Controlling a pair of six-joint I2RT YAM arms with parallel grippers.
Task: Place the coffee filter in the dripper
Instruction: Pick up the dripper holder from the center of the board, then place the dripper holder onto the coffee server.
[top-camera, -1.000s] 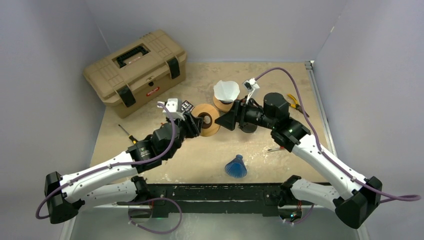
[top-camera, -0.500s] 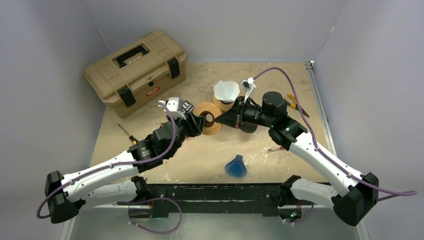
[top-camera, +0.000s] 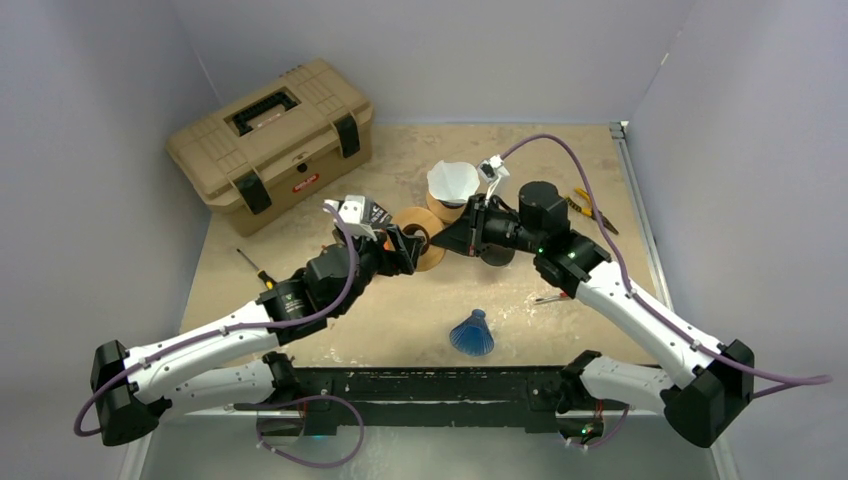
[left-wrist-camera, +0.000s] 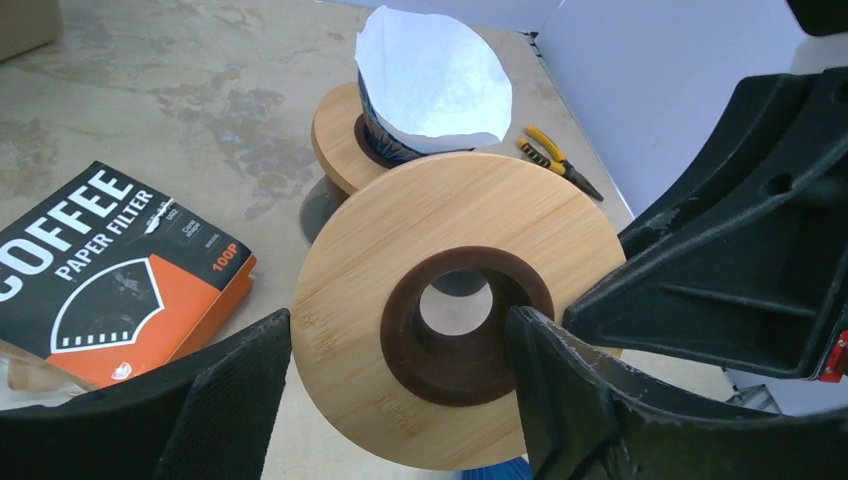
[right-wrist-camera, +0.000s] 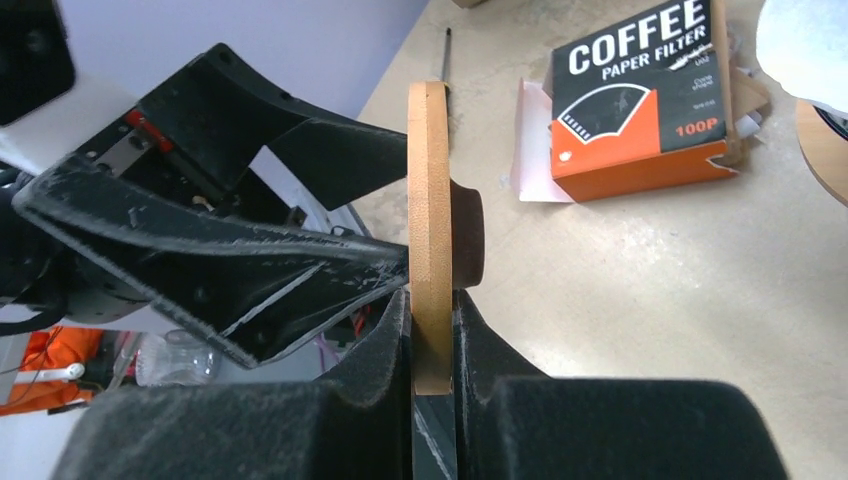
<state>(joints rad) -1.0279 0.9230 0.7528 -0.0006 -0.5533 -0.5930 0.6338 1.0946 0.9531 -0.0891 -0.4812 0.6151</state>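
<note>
A white coffee filter (top-camera: 452, 180) stands open in a dark ribbed dripper on a round wooden base (left-wrist-camera: 335, 135) at the back of the table. In mid-air over the table's middle hangs a second wooden ring (top-camera: 428, 247) with a brown collar (left-wrist-camera: 455, 325). My right gripper (right-wrist-camera: 432, 300) is shut on this ring's rim, holding it on edge. My left gripper (left-wrist-camera: 400, 330) is open, one finger beside the ring's outer rim and the other by the collar. A blue ribbed cone (top-camera: 471, 333) lies near the front edge.
A black-and-orange coffee filter box (left-wrist-camera: 110, 270) lies left of the ring. A tan toolbox (top-camera: 270, 140) fills the back left corner. A screwdriver (top-camera: 255, 268) lies at the left, yellow-handled pliers (top-camera: 590, 208) at the right. The two grippers are almost touching.
My right gripper has come in and shut on the wooden ring's rim. My left gripper, which held the ring before, has opened.
</note>
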